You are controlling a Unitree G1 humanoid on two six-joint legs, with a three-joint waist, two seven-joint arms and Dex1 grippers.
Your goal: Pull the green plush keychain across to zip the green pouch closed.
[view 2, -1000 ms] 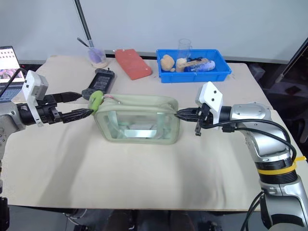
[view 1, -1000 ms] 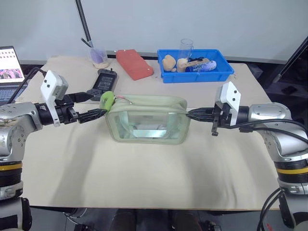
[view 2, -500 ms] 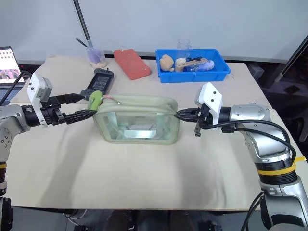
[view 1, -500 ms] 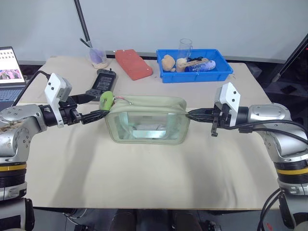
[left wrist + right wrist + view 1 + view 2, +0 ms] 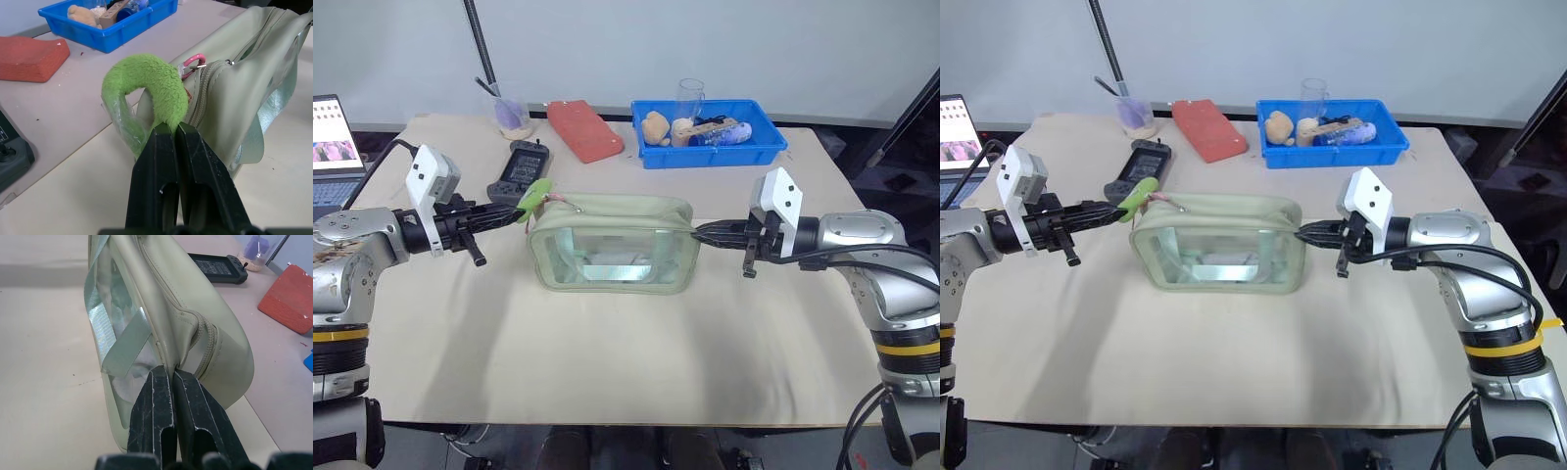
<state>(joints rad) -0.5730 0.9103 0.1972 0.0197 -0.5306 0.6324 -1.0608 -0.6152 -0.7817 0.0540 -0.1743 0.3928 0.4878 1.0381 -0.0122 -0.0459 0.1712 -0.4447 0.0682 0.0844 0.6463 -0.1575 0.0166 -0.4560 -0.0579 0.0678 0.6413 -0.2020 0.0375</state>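
Green plush keychain [image 5: 146, 85], just one, sits at the left end of the one green pouch [image 5: 612, 245], pinched by the left gripper [image 5: 173, 129]. Right gripper [image 5: 172, 374] pinches the pouch's right end.

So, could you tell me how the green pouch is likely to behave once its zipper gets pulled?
The green pouch looks soft: its fabric top sags, so it would probably buckle and slide unless braced. The right gripper pinching its end should steady it. The clear sides show little inside, so it seems light.

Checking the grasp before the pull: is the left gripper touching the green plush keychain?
Touching. The left wrist view shows the left gripper shut on the green plush keychain.
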